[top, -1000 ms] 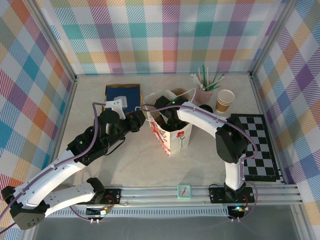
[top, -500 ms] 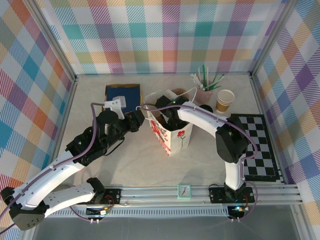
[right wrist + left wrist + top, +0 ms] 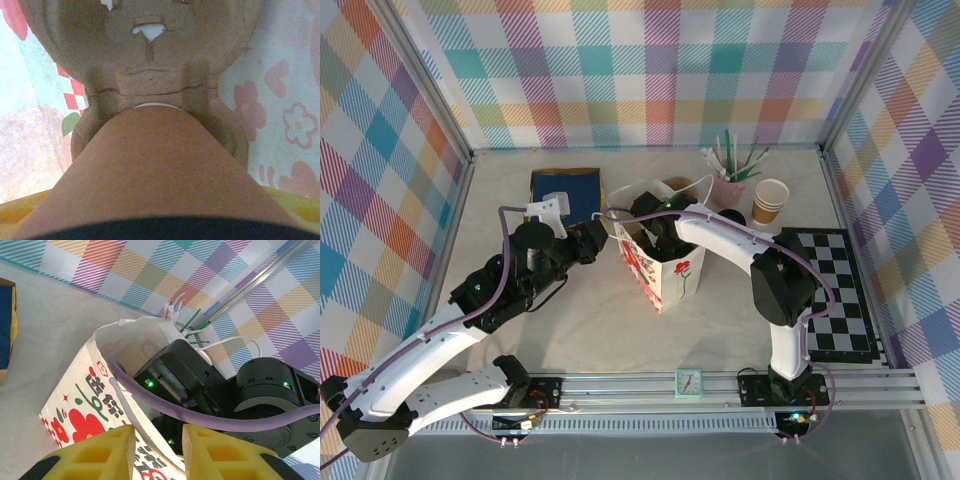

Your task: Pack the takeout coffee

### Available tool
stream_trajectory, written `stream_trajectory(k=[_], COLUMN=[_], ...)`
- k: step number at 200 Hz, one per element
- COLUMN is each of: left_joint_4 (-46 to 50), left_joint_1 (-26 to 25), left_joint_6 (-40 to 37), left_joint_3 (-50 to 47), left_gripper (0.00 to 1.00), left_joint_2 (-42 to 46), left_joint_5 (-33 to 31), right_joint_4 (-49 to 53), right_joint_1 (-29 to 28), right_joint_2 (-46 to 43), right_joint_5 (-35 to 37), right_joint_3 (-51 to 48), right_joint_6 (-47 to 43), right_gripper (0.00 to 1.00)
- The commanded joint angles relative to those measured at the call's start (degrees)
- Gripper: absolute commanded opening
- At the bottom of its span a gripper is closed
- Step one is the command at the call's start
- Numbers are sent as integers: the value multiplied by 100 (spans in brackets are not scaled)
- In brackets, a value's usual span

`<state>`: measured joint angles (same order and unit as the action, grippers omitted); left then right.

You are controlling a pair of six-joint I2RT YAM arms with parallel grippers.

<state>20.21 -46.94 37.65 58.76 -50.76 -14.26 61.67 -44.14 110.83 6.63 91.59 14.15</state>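
The takeout coffee (image 3: 160, 170), a brown kraft cup with a black lid (image 3: 160, 236), hangs inside the white flowered paper bag (image 3: 668, 278). My right gripper (image 3: 665, 232) reaches down into the bag and is shut on the cup; its yellow fingertips (image 3: 300, 207) show at the lower corners. The cup's base hovers just over a socket of the brown moulded cup tray (image 3: 150, 55) on the bag's floor. My left gripper (image 3: 157, 452) is at the bag's left rim (image 3: 125, 327). Its jaws stand apart, with the paper edge and the white handle (image 3: 127, 405) passing between them.
A blue box (image 3: 565, 188) lies behind the left gripper. A pink cup of straws (image 3: 728, 182) and a lidless brown paper cup (image 3: 770, 200) stand behind the bag to the right. A checkerboard mat (image 3: 835, 290) lies right, and a small clock (image 3: 688, 382) sits on the front rail.
The left arm has eased slightly to the left at the bag's rim. The right arm stays inside the bag with the cup.
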Motion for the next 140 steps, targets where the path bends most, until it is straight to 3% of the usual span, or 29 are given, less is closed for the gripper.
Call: stream_trajectory(k=[1, 140], left_joint_4=[-78, -45], left_joint_1=[57, 60], left_joint_6=[-91, -127], left_joint_3=[56, 118], left_gripper=[31, 30], left_joint_2=[118, 92], left_joint_5=[-115, -188], right_joint_4=[88, 554], right_joint_1=[55, -5], right_joint_2=[70, -307], right_joint_5=[22, 13], right_joint_3=[-70, 287], right_joint_6=[6, 140], right_gripper=[40, 40])
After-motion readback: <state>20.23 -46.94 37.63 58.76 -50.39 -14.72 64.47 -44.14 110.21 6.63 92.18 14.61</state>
